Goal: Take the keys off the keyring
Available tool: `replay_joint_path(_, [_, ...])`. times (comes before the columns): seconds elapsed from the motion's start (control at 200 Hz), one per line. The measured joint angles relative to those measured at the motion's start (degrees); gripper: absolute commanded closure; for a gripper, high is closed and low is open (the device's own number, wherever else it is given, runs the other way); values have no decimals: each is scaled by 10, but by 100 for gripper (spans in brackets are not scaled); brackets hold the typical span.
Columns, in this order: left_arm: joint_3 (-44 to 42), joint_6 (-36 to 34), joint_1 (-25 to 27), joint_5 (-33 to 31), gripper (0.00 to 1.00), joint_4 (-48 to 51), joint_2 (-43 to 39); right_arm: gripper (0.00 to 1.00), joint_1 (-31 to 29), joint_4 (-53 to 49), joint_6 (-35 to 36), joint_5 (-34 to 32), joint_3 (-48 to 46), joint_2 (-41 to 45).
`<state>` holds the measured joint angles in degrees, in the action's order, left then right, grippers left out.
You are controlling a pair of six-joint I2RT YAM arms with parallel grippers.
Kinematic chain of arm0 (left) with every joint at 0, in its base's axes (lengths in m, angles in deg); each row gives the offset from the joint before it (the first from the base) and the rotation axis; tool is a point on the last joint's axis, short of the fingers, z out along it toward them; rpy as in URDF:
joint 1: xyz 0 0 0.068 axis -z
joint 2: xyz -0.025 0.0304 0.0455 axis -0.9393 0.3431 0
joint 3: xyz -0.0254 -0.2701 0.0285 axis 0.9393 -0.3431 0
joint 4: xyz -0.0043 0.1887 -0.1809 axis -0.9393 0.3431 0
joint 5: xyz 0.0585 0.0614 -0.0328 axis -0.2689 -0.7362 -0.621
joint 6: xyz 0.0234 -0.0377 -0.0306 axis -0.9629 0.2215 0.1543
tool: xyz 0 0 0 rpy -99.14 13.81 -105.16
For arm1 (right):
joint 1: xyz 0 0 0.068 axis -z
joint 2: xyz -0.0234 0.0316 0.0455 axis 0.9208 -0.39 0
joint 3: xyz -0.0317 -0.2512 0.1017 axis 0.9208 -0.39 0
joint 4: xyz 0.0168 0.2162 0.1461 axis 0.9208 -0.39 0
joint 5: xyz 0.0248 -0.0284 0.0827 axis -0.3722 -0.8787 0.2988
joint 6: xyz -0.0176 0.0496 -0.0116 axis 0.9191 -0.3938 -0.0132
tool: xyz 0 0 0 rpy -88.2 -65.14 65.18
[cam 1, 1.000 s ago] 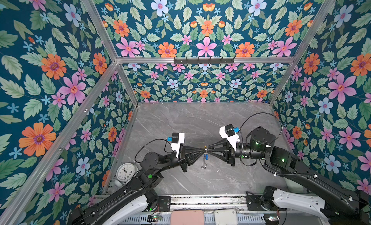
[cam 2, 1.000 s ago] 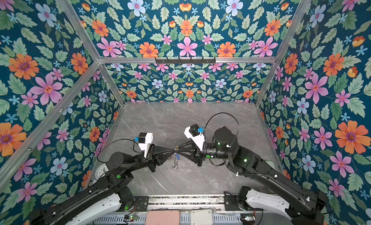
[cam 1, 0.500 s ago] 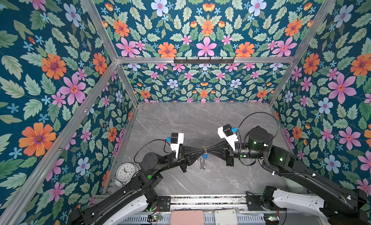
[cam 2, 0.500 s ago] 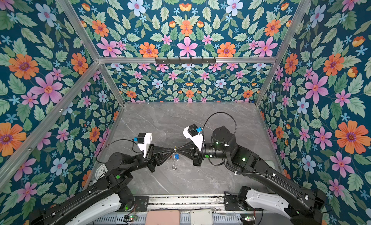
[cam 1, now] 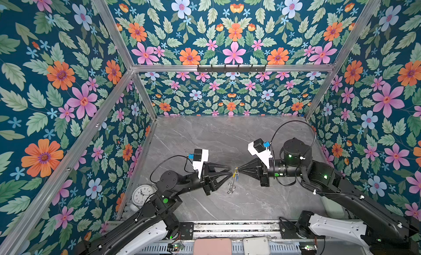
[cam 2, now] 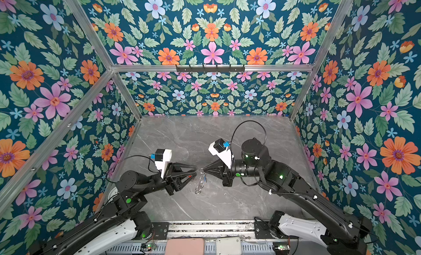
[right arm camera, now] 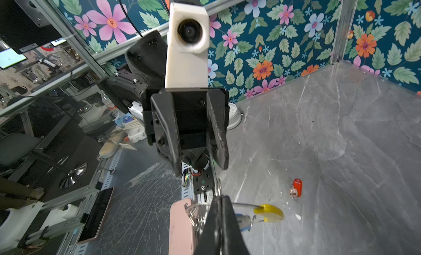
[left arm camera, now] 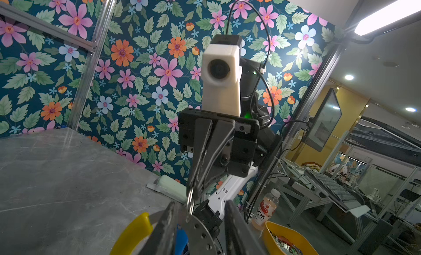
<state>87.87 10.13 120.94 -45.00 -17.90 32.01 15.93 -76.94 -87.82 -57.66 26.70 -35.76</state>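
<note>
The keyring, a thin grey wire ring with a yellow segment, hangs above the table. My right gripper is shut on a small metal loop at its upper edge. The blue key dangles from the ring. Just left of it, my left gripper is open, its fingers on either side of the loop and not touching it. The red key lies loose on the marble table.
A white clock stands at the table's front left corner. A pink device and a white one sit on the front rail. A black hook rail spans the back wall. Floral walls enclose three sides.
My left gripper was shut at the ring beside the right one and has now opened and let go. The right gripper has closed on the ring, which has shifted slightly left.
</note>
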Motion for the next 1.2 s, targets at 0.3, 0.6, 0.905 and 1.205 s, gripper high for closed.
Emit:
replay_joint_path(0.3, [79,-37,0,49,71,156,48,100,2,-134,59,11,72,-40])
replay_joint_path(0.6, [107,-53,0,99,83,209,77,100,2,-188,86,12,100,-59])
replay_joint_path(0.905, [120,-57,0,112,92,222,93,100,2,-207,99,13,115,-71])
replay_joint_path(1.205, [123,-65,0,112,100,227,95,100,2,-211,99,13,118,-74])
